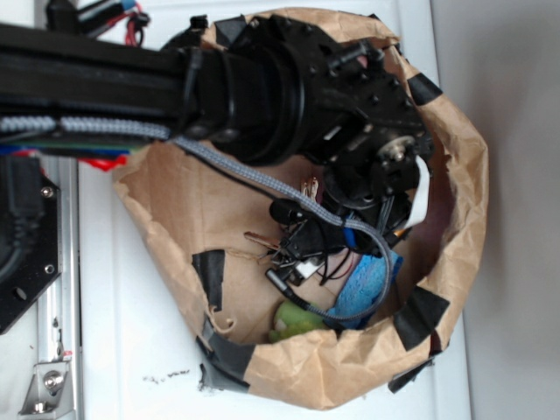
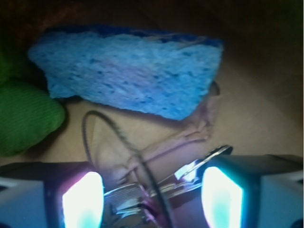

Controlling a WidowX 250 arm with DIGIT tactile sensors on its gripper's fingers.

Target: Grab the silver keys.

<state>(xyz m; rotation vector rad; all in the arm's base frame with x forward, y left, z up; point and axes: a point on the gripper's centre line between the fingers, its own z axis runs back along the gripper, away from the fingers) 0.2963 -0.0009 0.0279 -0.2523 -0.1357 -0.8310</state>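
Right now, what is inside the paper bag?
Inside the paper bag lie a blue sponge, a green soft thing and the keys, between the hand's fingers. The arm hides the rest.

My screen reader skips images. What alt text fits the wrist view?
Silver keys lie between the two glowing fingers of the open claw, on brown paper. Behind them sit a blue sponge and a green object.
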